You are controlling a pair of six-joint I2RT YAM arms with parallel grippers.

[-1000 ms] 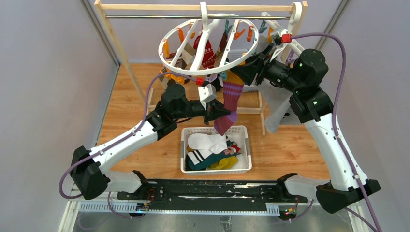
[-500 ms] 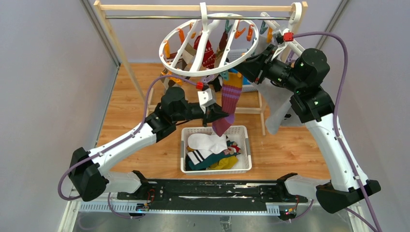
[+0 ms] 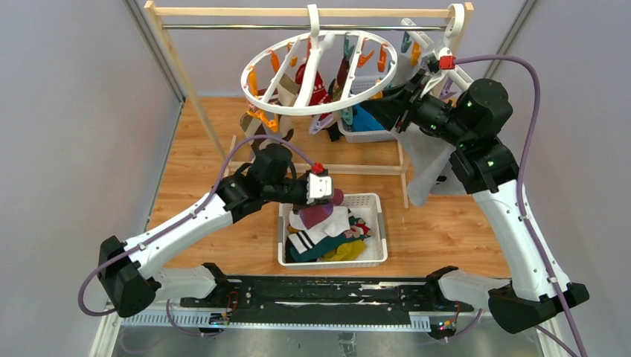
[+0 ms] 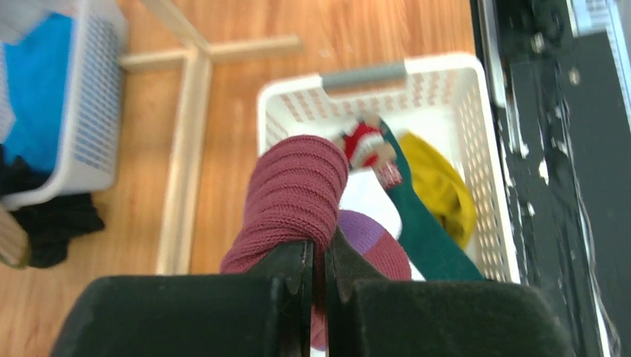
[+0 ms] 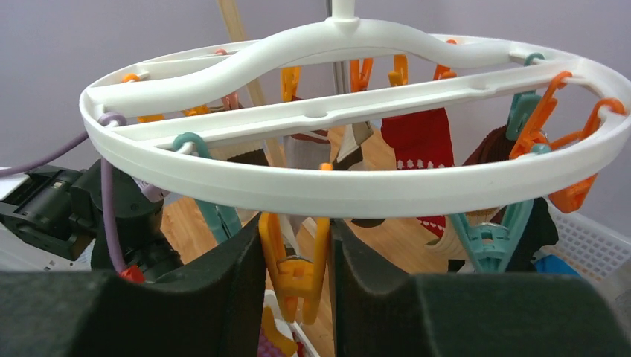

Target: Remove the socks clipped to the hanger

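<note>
White basket (image 3: 333, 260) on wood floor (image 3: 446, 223); 2nd basket (image 4: 97, 97) holds blue cloth (image 4: 37, 82).

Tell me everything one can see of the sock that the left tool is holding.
The sock is a ribbed knit, maroon, with a lilac band showing near the fingers. It is bent double, its rounded fold bulging past the left tool, whose black fingers are shut on it. It hangs over the white basket, above a yellow sock and a green sock; whether it touches them cannot be told. No clip holds it, and it is clear of the hanger.
</note>
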